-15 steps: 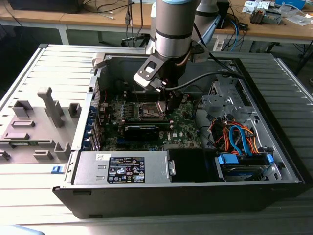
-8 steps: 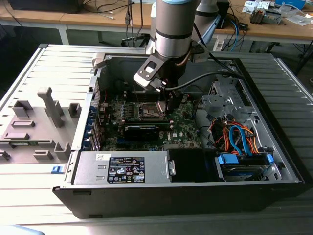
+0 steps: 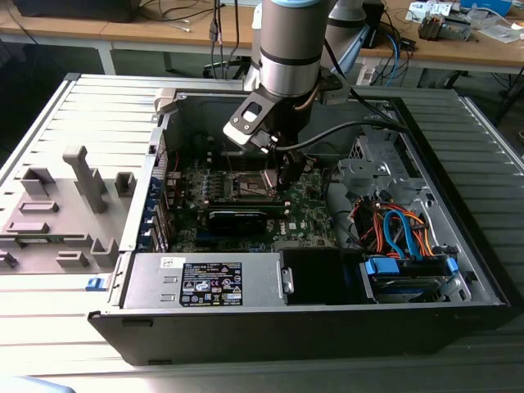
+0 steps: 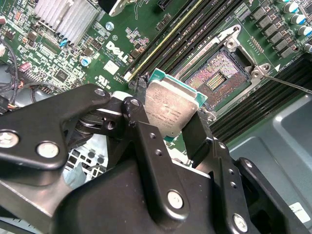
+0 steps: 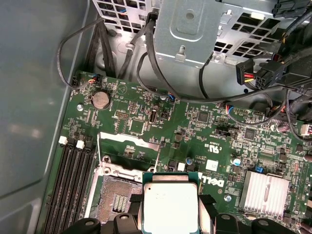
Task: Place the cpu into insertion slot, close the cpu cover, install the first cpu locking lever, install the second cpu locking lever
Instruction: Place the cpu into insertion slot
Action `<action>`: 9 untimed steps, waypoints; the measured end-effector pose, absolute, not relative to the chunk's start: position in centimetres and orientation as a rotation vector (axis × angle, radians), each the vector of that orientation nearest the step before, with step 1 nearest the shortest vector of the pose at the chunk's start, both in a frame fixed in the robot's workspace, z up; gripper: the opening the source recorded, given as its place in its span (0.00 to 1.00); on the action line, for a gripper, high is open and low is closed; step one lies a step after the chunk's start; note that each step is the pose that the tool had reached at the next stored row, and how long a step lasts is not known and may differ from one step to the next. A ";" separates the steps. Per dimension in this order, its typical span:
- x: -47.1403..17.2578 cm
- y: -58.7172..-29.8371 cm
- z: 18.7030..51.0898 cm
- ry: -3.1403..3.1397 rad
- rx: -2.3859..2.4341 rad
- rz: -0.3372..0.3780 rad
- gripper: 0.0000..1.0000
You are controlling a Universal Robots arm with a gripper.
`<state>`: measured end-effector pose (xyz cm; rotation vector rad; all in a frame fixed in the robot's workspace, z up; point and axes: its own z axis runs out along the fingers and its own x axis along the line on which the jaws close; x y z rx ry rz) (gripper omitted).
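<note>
Matte black fingers (image 4: 146, 141) clamp the flat square silver-topped cpu (image 4: 170, 109) near the open, pin-studded insertion slot (image 4: 219, 78).

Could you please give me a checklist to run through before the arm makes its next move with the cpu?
1. Grip: gripper shut on the cpu by opposite edges: ok.
2. The insertion slot bare, nothing lying in it: ok.
3. The cpu cover raised off the slot: ok.
4. The cpu centred over the slot: not ok, it hangs beside it in both wrist views.
5. The cpu's orientation matched to the slot: cannot tell.
</note>
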<state>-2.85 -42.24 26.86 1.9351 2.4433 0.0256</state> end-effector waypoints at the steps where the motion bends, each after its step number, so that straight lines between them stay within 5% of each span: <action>1: -2.9 -42.2 26.9 2.442 1.936 0.026 0.55; 9: -2.9 -42.2 26.9 2.439 1.941 0.025 0.55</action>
